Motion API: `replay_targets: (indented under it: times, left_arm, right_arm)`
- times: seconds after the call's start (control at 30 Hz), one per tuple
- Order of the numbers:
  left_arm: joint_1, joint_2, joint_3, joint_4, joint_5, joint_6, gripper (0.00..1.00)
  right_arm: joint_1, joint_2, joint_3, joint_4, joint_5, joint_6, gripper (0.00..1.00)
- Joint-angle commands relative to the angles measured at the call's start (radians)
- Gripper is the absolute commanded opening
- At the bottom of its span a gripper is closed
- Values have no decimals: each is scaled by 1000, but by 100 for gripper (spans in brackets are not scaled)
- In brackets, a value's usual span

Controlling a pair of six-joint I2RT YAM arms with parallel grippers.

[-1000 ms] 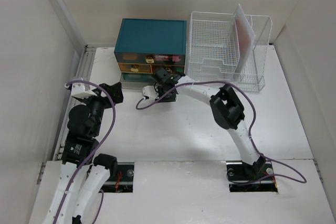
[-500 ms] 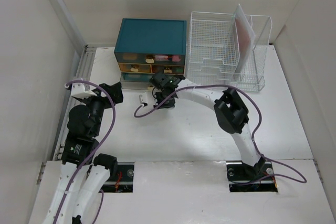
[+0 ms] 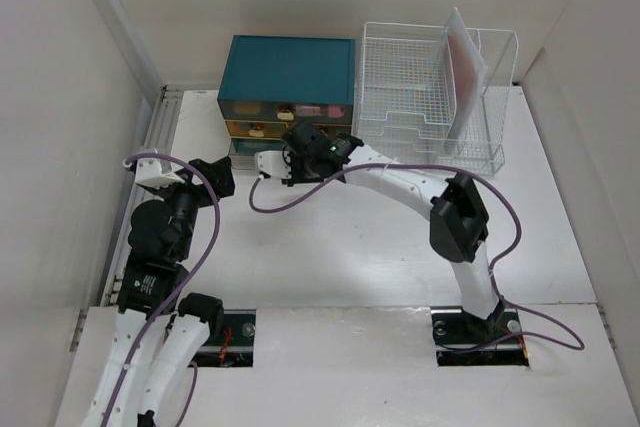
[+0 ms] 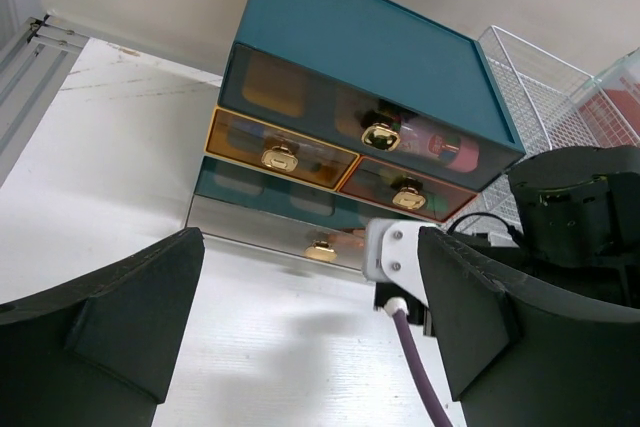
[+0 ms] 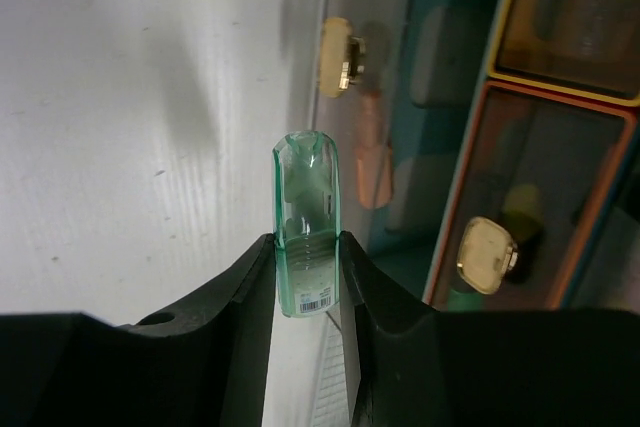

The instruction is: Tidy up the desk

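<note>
Your right pincer (image 5: 307,247) is shut tight on a small see-through green tube (image 5: 305,207). It holds the tube only by the bottom end, the end with the little sticker, and most of the tube sticks out past the fingers. The pincer hangs just in front of the teal drawer box (image 3: 290,72), close to the lowest drawer and its gold knob (image 5: 340,57). The bench (image 3: 330,247) lies under both arms, white and flat, with the drawer box and the white wire rack (image 3: 420,97) at its far end. Your left pincer (image 4: 310,317) is wide open with nothing in it. It hovers high over the left part of the bench and faces the drawers. I think the tube is meant for a drawer, but I cannot tell if any drawer is open far enough to take it. If you push ahead now, the tube could hit a drawer front, tip in the fingers and drop. With so little of it held, one small bump may be enough to knock it loose. The purple cable (image 3: 265,202) loops down beside the right pincer, so a quick turn could snag it. The two arms are also near each other, so if you move the left one in to pull a knob, they could bump.
</note>
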Motion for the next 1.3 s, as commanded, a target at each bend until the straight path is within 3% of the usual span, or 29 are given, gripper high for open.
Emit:
replay_targets:
  times: [0.0,0.5,1.27]
  left_arm:
    - [3,-10,-6,51,-6,14,86]
    - [3,0,-6,51,4,14,86]
    - [3,0,-6,51,4,14,86]
  right_arm:
    - [-10,-33,38,135,110,25,24]
    - [-112,92,152,187,183,34,28]
    - [-89,124,167,218,113,34,29]
